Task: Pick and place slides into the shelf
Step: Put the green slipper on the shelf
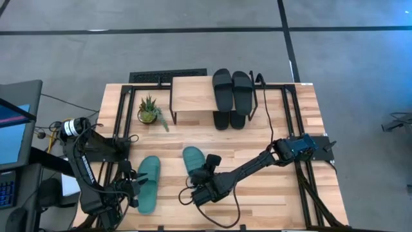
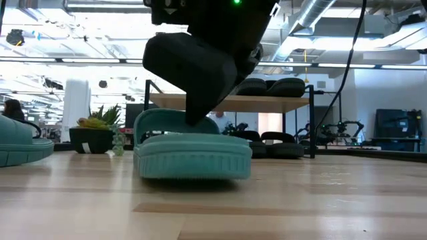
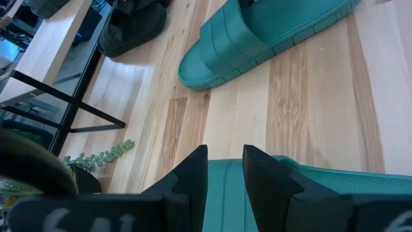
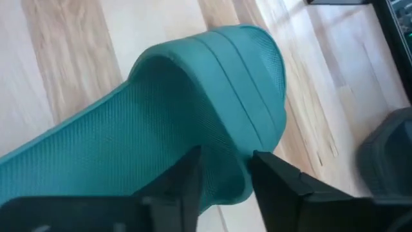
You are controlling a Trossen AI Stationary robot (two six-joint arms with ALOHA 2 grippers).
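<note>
Wooden table [image 1: 270,193], seen from above. Shelf [image 1: 192,94] at the far edge, about midway along it. One black pair of slides [image 1: 232,88] on the shelf's top board at its right end; second black pair [image 1: 229,118] just below, on the table under that end. Small potted plant [image 1: 149,110] left of the shelf, near the far-left corner.

Two teal slides on the near half of the table. Left teal slide [image 1: 149,182] toward the near-left corner, lying flat. Right teal slide [image 1: 194,162] near the middle of the near edge, sole flat on the table in the low view, strap up.

Right gripper [image 1: 205,188] reached in from the right edge, down at the strap of the right teal slide. Fingers [image 4: 174,187] parted, straddling the slide's side wall, one inside on the footbed, one outside; jaws loosened, not clamped, slide resting on the wood by itself.

Left gripper [image 1: 132,191] at the near-left corner, hovering over the middle of the left teal slide. Fingers [image 3: 193,174] a narrow gap apart above the footbed, nothing between them; released, no grasp.

Black cables trailing along the table's right side.
</note>
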